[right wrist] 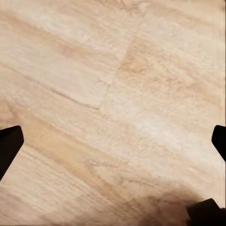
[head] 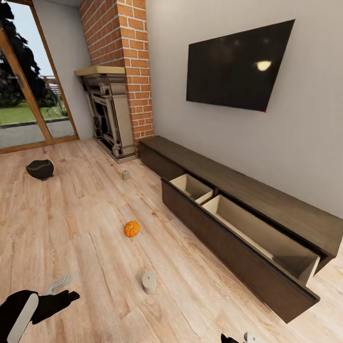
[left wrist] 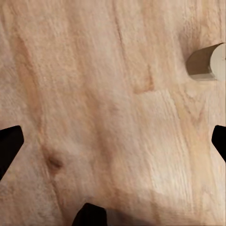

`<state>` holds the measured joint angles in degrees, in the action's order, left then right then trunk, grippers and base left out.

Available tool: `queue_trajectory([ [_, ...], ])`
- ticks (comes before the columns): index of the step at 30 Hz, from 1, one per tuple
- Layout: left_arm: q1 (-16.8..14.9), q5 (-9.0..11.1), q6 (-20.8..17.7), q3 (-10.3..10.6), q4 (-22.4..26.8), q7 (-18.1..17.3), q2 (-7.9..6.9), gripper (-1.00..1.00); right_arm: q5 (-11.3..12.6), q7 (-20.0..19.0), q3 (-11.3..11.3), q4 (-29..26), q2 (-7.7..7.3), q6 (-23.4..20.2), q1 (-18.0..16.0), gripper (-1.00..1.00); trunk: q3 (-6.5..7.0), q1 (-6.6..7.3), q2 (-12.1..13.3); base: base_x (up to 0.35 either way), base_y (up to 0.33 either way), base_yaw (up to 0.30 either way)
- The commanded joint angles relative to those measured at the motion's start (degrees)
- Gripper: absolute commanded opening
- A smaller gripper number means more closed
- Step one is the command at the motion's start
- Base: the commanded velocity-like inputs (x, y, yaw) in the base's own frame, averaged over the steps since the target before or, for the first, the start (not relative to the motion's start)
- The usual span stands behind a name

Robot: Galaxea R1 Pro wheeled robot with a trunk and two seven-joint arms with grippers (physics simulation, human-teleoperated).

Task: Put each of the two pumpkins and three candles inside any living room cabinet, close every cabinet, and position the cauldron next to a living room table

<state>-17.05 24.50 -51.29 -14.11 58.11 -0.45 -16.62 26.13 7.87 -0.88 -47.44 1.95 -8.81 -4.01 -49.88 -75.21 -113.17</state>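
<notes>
A small orange pumpkin [head: 132, 229] lies on the wood floor in front of the long dark cabinet [head: 267, 202]. The cabinet's drawer front [head: 228, 245] is pulled out, showing two pale compartments with nothing visible inside. One beige candle [head: 149, 281] stands on the floor nearer to me, and it also appears as the candle [left wrist: 205, 61] in the left wrist view. A second candle [head: 126, 175] stands near the fireplace. The black cauldron [head: 40, 169] sits far left. My left gripper [head: 64, 297] [left wrist: 113, 141] hangs open over bare floor. My right gripper [right wrist: 113, 141] is open too. The table is out of view.
A brick chimney with a fireplace [head: 108, 116] stands at the cabinet's far end. A dark TV [head: 238, 64] hangs on the wall above the cabinet. A glass door [head: 24, 95] is at the far left. Wood floor stretches between me and the cabinet.
</notes>
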Motion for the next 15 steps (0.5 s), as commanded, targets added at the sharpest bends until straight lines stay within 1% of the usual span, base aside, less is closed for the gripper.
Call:
queue_trajectory([
  [1, 0.0, -0.37, 0.33, 0.05, -0.01, 1.31, 0.33, 1.0, -0.44, 2.59, 0.91, -0.01, 0.43, 0.01, -0.06, 1.0, 0.13, 0.23, 0.41, 0.0, 0.0, 0.252],
  [3, 0.0, -0.76, 1.22, 0.1, -0.01, 4.35, 1.25, 1.0, -2.16, 7.69, 2.84, -0.03, 0.95, 0.02, -0.24, 1.0, 0.38, 0.67, 1.22, 0.0, 0.0, 0.251],
  [4, 0.0, -0.89, 2.04, 0.11, -0.06, 6.68, 1.72, 1.0, -3.57, 11.1, 4.06, -0.07, 1.48, -0.03, -0.7, 1.0, 0.51, 0.89, 1.62, 0.0, 0.0, 0.249],
  [5, 0.0, -0.92, 2.31, 0.1, -0.11, 7.37, 1.82, 1.0, -3.93, 12.14, 4.42, -0.08, 1.76, -0.11, -0.88, 1.0, 0.64, 1.11, 2.02, 0.0, 0.0, 0.248],
  [7, 0.0, -0.96, 3.31, 0.07, -0.26, 9.32, 2.05, 1.0, -4.8, 16.11, 5.56, -0.07, 3.1, -0.47, -1.57, 1.0, 0.89, 1.54, 2.82, 0.0, 0.0, 0.246],
  [9, 0.0, -0.85, 4.64, 0.08, -1.1, 10.1, 2.14, 1.0, -5.08, 19.53, 6.16, 0.08, 4.01, -0.66, -1.99, 1.0, 1.13, 1.98, 3.62, 0.0, 0.0, 0.242],
  [10, 0.0, -0.82, 6.06, 0.1, -2.34, 10.3, 2.17, 1.0, -5.13, 20.82, 6.31, 0.14, 4.27, -0.75, -2.15, 1.0, 1.25, 2.2, 4.02, 0.0, 0.0, 0.235],
  [11, 0.0, -0.82, 8.25, 0.12, -4.38, 10.43, 2.18, 1.0, -5.16, 21.69, 6.43, 0.16, 4.49, -0.93, -2.39, 1.0, 1.37, 2.42, 4.43, 0.0, 0.0, 0.23],
  [12, 0.0, -0.83, 11.52, 0.14, -7.35, 10.49, 2.16, 1.0, -5.18, 22.25, 6.52, 0.16, 4.78, -1.34, -2.58, 1.0, 1.49, 2.64, 4.83, 0.0, 0.0, 0.225],
  [13, 0.0, -0.88, 16.85, 0.15, -12.25, 10.56, 2.14, 1.0, -5.21, 22.7, 6.81, 0.2, 5.22, -2.14, -2.75, 1.0, 1.6, 2.86, 5.23, 0.0, 0.0, 0.218],
  [15, 0.0, -0.93, 23.39, 0.09, -17.54, 10.58, 2.17, 1.0, -5.21, 22.92, 7.4, 0.31, 5.5, -2.83, -2.86, 1.0, 1.83, 3.3, 6.03, 0.0, 0.0, 0.214],
])
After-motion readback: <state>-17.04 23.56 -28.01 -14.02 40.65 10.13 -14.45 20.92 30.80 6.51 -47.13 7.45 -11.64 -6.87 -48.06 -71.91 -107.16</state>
